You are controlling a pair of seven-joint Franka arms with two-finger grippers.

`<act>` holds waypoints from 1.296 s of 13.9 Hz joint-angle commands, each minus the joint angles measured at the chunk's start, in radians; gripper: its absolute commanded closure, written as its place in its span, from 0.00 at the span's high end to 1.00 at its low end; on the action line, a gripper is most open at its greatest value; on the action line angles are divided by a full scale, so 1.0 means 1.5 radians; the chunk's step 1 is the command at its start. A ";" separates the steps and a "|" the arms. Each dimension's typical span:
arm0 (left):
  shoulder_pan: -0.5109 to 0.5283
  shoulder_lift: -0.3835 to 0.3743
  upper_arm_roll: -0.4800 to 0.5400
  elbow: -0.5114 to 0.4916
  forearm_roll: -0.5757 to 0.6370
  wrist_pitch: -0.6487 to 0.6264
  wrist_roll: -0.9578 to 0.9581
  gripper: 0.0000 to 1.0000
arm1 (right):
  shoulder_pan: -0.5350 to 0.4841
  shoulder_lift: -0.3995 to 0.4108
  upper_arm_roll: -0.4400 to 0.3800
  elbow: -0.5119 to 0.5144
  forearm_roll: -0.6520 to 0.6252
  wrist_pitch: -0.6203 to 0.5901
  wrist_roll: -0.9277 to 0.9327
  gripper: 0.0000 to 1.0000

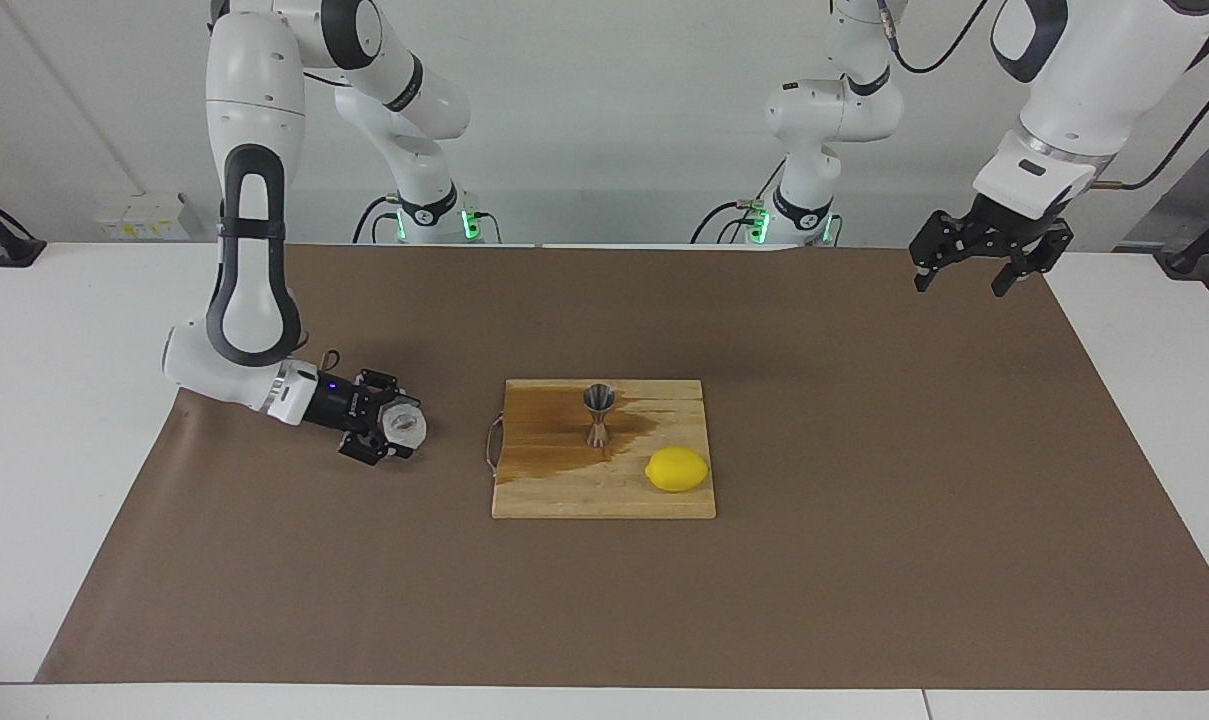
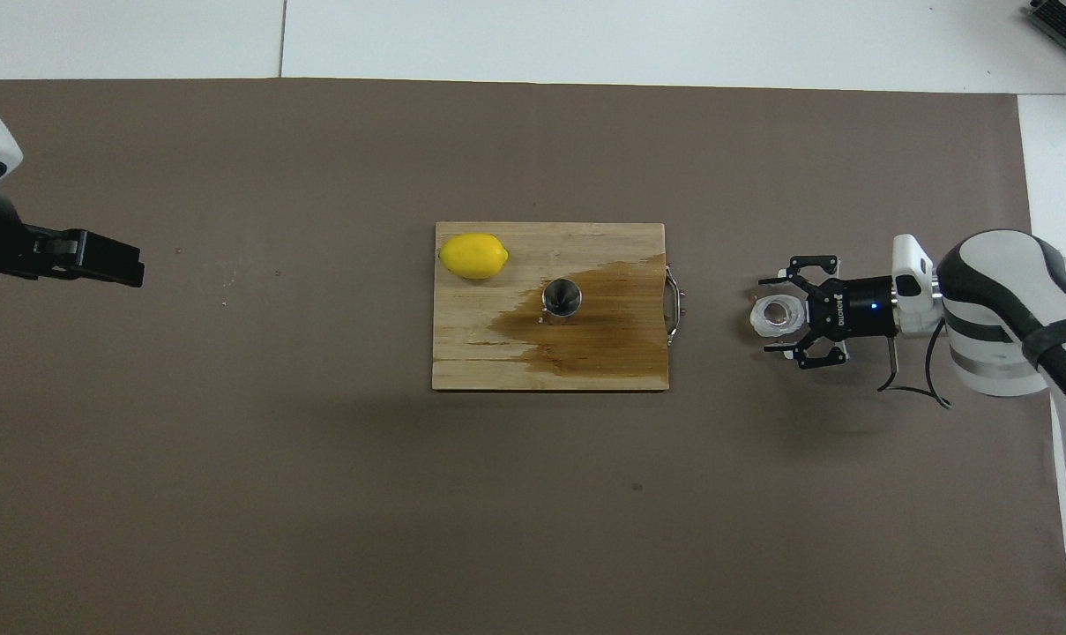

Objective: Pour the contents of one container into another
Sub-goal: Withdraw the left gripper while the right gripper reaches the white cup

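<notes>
**Open fingers on either side of the glass cup, jigger standing on a wet board**

Brown paper (image 1: 864,560) covers the middle of the white table. At the right arm's end, the right gripper (image 1: 392,434) lies low over the paper with its fingers spread, one on each side of the ribbed glass cup (image 1: 405,424); the overhead view shows gaps between fingertips and glass, so nothing is grasped. That cup (image 2: 779,317) stands upright on the paper, beside the handle end of the wooden cutting board (image 1: 554,495). Mid-table, the board carries a dark wet stain, and the steel jigger (image 1: 599,412) stands upright on that stain. A lemon (image 1: 677,469) rests on the board's dry corner, farther from the robots than the jigger. Over the left arm's end, the left gripper (image 1: 968,271) hangs high, released and holding nothing; this arm waits.
</notes>
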 commanded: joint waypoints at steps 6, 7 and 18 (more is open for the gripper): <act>0.002 -0.023 0.000 -0.032 0.011 -0.020 0.000 1.00 | -0.004 -0.008 0.004 -0.013 0.021 0.011 -0.014 0.11; 0.001 -0.023 0.000 -0.032 0.011 -0.014 0.001 1.00 | -0.004 -0.008 0.004 -0.010 0.022 0.009 -0.010 0.00; 0.006 -0.023 0.000 -0.032 0.011 -0.013 0.001 1.00 | 0.125 -0.108 0.042 0.032 -0.010 0.035 0.411 0.00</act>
